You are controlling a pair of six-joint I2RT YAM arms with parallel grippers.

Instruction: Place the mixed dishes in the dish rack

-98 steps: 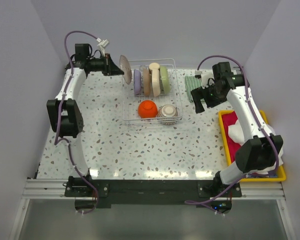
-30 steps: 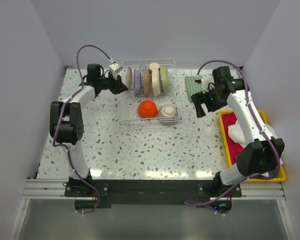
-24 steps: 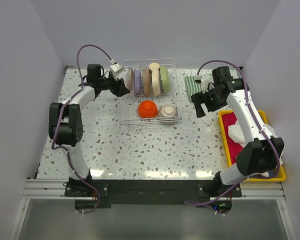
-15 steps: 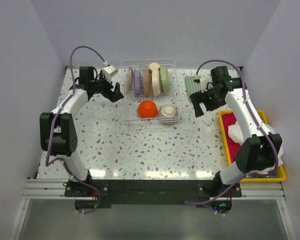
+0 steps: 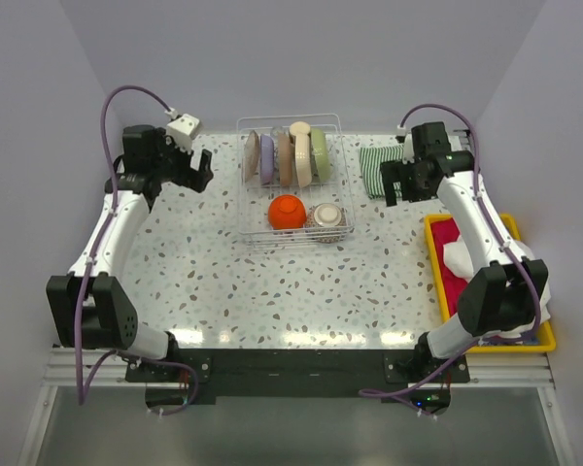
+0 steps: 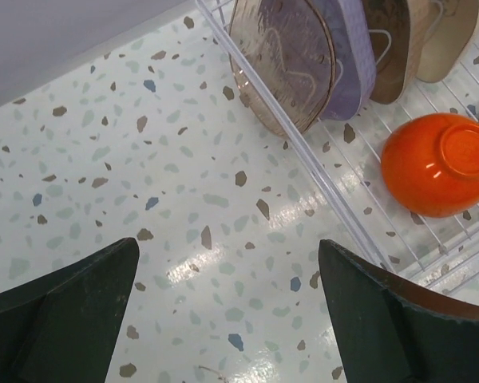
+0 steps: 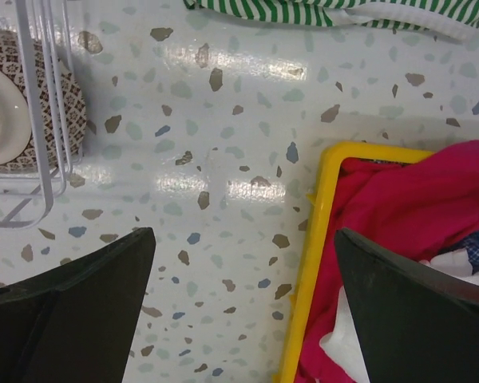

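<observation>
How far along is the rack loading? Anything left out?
Done: plates stand slotted in the dish rack; the orange bowl and patterned bowl sit at its front. In hand: nothing; left fingers and right fingers are open, empty. Left: no loose dishes visible on the table.

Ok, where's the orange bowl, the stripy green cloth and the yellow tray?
orange bowl (image 6: pixel 427 171), left wrist view, on its rounded outer side.
stripy green cloth (image 5: pixel 375 163), top view, on the middle of the cloth.
yellow tray (image 7: pixel 314 239), right wrist view, on its rim.

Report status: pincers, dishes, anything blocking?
Left pincer open, empty, left of rack. Right pincer open, empty, near yellow tray. Dishes sit in rack. Nothing blocking.
</observation>
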